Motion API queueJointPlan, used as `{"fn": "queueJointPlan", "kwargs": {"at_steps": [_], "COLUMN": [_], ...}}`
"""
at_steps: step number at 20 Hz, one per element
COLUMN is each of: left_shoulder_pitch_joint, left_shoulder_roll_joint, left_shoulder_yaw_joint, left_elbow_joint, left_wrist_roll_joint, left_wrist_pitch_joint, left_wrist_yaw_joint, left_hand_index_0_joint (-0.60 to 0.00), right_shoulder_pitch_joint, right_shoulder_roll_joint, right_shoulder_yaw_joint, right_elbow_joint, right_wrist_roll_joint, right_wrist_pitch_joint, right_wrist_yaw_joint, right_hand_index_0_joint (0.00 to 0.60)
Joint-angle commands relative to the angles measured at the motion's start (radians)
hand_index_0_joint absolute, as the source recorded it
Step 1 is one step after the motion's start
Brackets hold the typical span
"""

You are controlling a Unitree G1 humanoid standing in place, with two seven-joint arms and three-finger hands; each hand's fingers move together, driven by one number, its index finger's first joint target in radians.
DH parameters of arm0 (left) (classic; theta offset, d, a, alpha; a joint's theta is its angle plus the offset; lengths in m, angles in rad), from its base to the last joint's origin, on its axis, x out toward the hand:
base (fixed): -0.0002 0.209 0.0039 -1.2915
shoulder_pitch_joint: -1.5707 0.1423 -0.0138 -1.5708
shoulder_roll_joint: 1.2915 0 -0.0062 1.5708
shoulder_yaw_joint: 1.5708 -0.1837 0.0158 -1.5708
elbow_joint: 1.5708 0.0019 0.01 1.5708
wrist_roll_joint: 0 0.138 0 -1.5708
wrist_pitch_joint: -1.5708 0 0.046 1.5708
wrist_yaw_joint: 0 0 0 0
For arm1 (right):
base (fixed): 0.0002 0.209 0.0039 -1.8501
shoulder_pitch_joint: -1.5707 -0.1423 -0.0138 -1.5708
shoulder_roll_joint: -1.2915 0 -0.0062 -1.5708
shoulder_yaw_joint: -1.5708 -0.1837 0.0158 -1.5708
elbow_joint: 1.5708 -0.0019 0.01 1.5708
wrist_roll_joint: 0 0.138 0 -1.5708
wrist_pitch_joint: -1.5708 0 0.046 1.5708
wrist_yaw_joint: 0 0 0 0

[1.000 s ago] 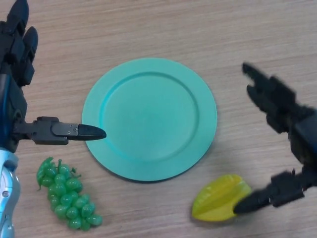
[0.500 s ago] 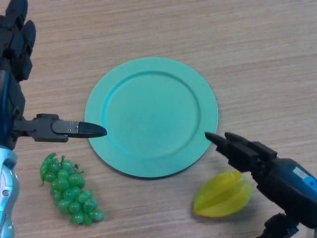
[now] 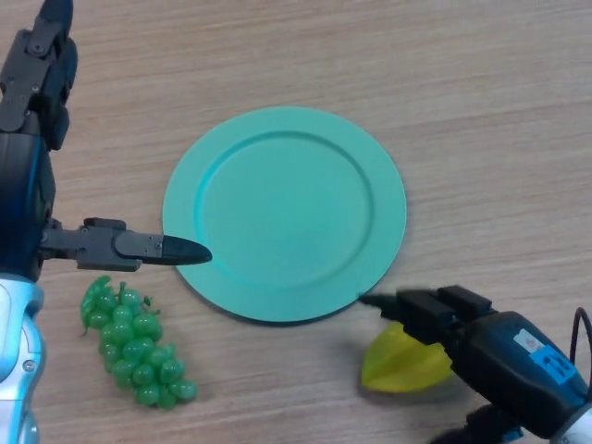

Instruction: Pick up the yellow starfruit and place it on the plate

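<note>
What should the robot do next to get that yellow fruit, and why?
Probably curl the right hand round the yellow starfruit. Its fingers already reach over the fruit's top, which lies on the table just below the green plate, nothing on it. The left hand shows at the left edge.

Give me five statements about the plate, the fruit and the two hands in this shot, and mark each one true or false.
1. The plate has nothing on it. True.
2. The yellow starfruit lies on the plate. False: it lies on the table, off the plate's lower right rim.
3. The right hand is over the starfruit, hiding part of it. True.
4. The green grapes are next to the starfruit. False: they lie at lower left, the starfruit at lower right.
5. The left hand holds the grapes. False: it holds nothing.
</note>
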Motion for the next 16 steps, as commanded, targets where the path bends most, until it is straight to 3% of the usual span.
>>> {"fn": "queueJointPlan", "kwargs": {"at_steps": [1, 2, 3, 4, 7, 13, 16], "left_shoulder_pitch_joint": [-0.024, -0.025, -0.024, -0.025, -0.031, -0.029, -0.029], "left_shoulder_roll_joint": [0.03, 0.03, 0.028, 0.028, 0.026, 0.029, 0.034], "left_shoulder_yaw_joint": [0.059, 0.064, 0.066, 0.065, 0.046, 0.054, 0.062], "left_elbow_joint": [-0.043, -0.034, -0.019, -0.009, 0.004, 0.03, 0.03], "left_wrist_roll_joint": [0.042, 0.045, 0.05, 0.053, 0.059, 0.071, 0.068], "left_wrist_pitch_joint": [-0.121, -0.121, -0.121, -0.112, -0.098, -0.123, -0.114], "left_wrist_yaw_joint": [0.036, 0.048, 0.072, 0.09, 0.085, 0.083, 0.079], "left_hand_index_0_joint": [-0.3, -0.449, -0.549, -0.6, -0.6, -0.6, -0.6], "right_shoulder_pitch_joint": [-0.031, -0.048, -0.057, -0.062, -0.079, -0.108, -0.159], "right_shoulder_roll_joint": [-0.018, -0.024, -0.024, -0.026, -0.034, -0.026, -0.014], "right_shoulder_yaw_joint": [-0.029, -0.034, -0.034, -0.035, -0.06, -0.085, -0.069], "right_elbow_joint": [-0.037, -0.024, -0.02, -0.02, -0.038, -0.14, -0.229], "right_wrist_roll_joint": [0.023, -0.037, -0.065, -0.075, -0.064, 0.039, 0.148], "right_wrist_pitch_joint": [-0.069, -0.07, -0.067, -0.072, -0.073, 0.034, 0.166], "right_wrist_yaw_joint": [-0.118, -0.16, -0.197, -0.228, -0.233, -0.153, -0.074], "right_hand_index_0_joint": [0.55, 0.575, 0.592, 0.6, 0.6, 0.6, 0.6]}}
